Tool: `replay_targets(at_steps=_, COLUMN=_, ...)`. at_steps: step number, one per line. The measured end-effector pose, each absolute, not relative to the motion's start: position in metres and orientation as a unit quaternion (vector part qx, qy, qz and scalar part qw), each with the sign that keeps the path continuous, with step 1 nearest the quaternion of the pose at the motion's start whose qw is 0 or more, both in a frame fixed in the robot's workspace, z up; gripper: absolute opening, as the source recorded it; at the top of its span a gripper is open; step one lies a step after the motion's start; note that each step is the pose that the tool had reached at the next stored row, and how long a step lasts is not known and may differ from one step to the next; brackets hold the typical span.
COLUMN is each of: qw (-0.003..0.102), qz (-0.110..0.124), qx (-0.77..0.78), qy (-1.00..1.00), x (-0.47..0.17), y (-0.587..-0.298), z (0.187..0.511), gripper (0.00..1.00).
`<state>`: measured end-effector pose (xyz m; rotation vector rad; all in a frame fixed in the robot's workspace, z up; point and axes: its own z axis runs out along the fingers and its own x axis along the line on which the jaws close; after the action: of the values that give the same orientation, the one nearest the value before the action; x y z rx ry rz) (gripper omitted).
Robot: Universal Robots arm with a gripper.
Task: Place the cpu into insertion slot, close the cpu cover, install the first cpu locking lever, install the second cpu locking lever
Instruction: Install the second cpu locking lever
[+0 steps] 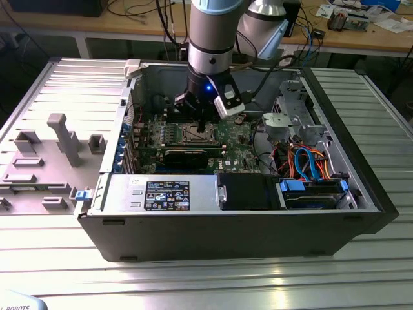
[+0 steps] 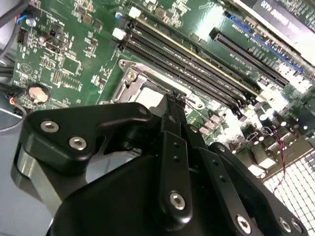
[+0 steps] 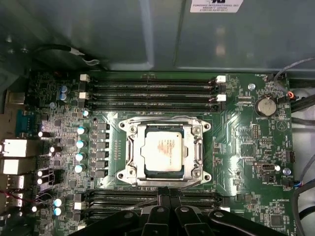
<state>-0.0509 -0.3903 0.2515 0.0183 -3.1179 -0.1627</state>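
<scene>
The cpu (image 3: 161,152), a square chip with a pale metal top, lies flat in the insertion slot (image 3: 129,173) on the green board. The silver cpu cover (image 3: 132,147) is down around it, its window framing the chip. Thin wire locking levers run along two opposite sides of the socket, one at the edge farther from the fingers (image 3: 162,118) and one beside the fingertips (image 3: 197,185). My gripper (image 3: 164,192) is shut, its black tips together at the socket's edge by that lever. In the second wrist view the gripper (image 2: 172,96) meets the cover's edge (image 2: 130,81). The exterior view has the gripper (image 1: 202,126) low over the socket (image 1: 195,134).
Memory slots (image 3: 152,91) flank the socket on both sides. A coin battery (image 3: 266,105) sits near one corner of the board. In the open case, a black graphics card (image 1: 187,155), power supply (image 1: 161,194) and cabled drive cage (image 1: 310,165) surround the work area. A grey fixture tray (image 1: 51,155) lies outside.
</scene>
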Motion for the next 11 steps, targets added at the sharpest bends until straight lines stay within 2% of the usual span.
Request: replay_targets(at_steps=11, qw=0.01, qz=-0.052, qx=0.006, qy=-0.999, x=-0.0509, y=-0.3907, z=0.2515, gripper=0.11)
